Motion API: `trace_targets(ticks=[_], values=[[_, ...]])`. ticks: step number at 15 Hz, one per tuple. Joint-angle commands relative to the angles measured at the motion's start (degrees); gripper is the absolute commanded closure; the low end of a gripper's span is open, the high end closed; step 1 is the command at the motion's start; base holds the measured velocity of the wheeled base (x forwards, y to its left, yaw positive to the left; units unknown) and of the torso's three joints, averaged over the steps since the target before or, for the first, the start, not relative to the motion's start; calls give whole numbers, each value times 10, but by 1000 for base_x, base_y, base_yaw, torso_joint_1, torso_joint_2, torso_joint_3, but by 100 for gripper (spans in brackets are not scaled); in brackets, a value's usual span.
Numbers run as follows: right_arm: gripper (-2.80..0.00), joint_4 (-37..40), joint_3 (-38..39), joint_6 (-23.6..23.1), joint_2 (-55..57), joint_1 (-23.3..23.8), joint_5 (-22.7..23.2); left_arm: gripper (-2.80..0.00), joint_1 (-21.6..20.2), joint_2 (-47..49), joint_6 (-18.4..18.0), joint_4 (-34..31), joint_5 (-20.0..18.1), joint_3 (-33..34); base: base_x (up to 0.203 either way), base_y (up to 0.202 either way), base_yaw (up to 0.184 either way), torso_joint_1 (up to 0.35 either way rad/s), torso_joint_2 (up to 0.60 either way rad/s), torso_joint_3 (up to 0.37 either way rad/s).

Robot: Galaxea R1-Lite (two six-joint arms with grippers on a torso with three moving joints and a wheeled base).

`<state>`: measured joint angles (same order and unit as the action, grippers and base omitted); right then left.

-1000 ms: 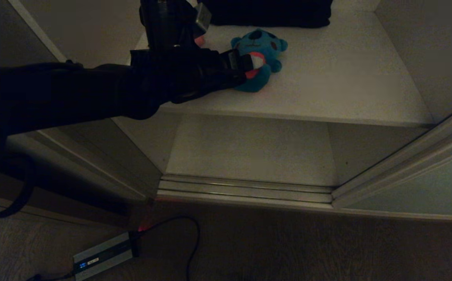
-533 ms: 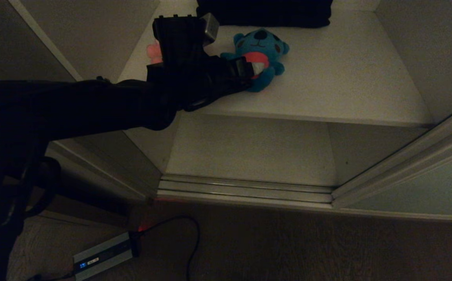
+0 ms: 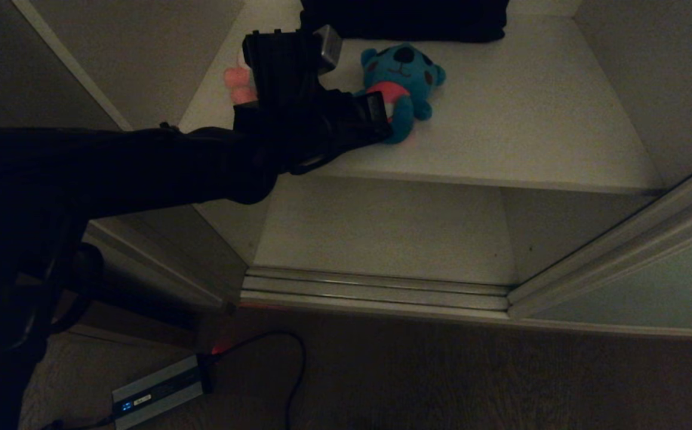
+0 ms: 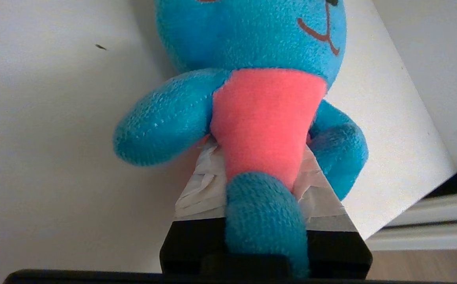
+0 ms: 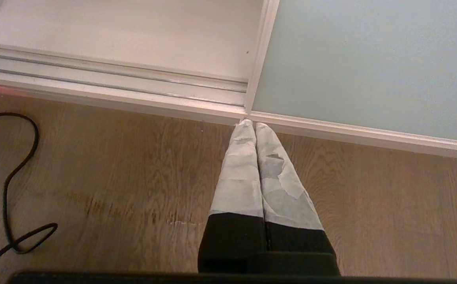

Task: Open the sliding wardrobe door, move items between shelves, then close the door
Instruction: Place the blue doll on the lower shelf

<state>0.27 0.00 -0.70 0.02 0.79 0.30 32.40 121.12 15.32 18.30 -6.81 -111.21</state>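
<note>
On the upper shelf lies the teal-blue plush toy with a red belly. My left gripper is shut on its body. In the left wrist view the taped fingers press both sides of the red belly of the toy, and one blue leg hangs between them. A pink plush toy shows partly behind my left wrist. The lower shelf is bare. The sliding wardrobe door stands slid to the right. My right gripper hangs shut over the wood floor by the door's corner.
A dark folded cloth lies at the back of the upper shelf. The door track runs along the wardrobe's front. On the floor sit a grey box and a black cable.
The left gripper has closed on the blue toy's belly. The arm has shifted a little right and deeper into the shelf, the toy has turned more upright, and more of the pink toy has come into view.
</note>
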Motion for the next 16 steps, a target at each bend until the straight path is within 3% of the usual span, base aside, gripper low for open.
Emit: trace_targets(ticks=[1, 3, 7, 10, 13, 16], values=[[0, 0, 2, 0, 0, 0, 0, 0, 3, -33, 1, -15, 10, 1, 0, 0, 0, 0, 0, 0], [0, 0, 2, 0, 0, 0, 0, 0, 5, -61, -3, -30, 17, 2, 0, 0, 0, 0, 0, 0], [0, 0, 2, 0, 1, 0, 0, 0, 11, -114, -34, -86, 97, 3, 0, 0, 0, 0, 0, 0], [0, 0, 2, 0, 0, 0, 0, 0, 21, -163, -37, -147, 121, 10, 0, 0, 0, 0, 0, 0], [0, 0, 2, 0, 0, 0, 0, 0, 38, -219, -37, -247, 129, 11, 0, 0, 0, 0, 0, 0], [0, 0, 2, 0, 0, 0, 0, 0, 56, -251, -38, -267, 131, 11, -103, 0, 1, 2, 1, 4]])
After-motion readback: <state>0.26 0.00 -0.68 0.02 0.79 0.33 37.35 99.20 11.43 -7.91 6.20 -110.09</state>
